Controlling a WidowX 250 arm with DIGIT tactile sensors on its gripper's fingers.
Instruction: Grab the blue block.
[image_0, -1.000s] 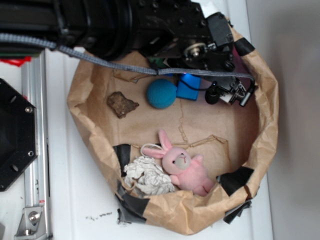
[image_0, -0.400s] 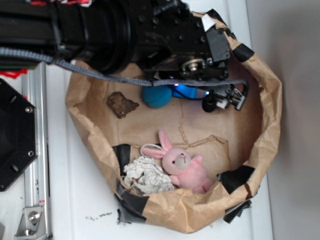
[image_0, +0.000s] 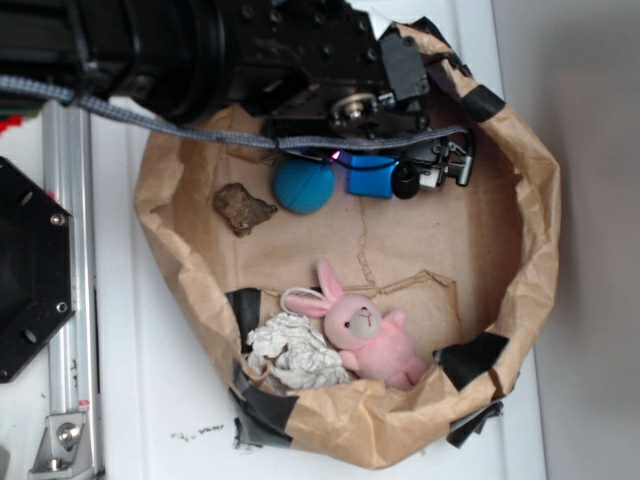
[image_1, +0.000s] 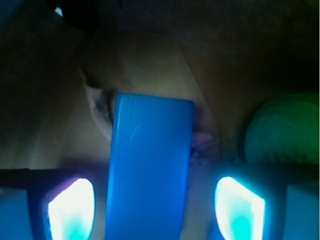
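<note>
Claw (image_1: 155, 200) stands open low inside the paper bag (image_0: 520, 270), its two lit fingers (image_1: 70, 207) on either side of the blue block (image_1: 150, 165), with a gap showing between each finger and the block. The block (image_0: 369, 176) lies flat on the bag's floor. A teal ball (image_0: 303, 186) sits just beside the block. Farther from the claw lie a brown lump (image_0: 243, 208), a pink bunny (image_0: 365, 330) and a white rag (image_0: 292, 355).

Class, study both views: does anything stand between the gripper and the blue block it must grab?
Nothing visible does. In the wrist view the blue block lies straight between the two fingers of the open gripper, with bare paper in the gaps. The ball sits off to one side.
</note>
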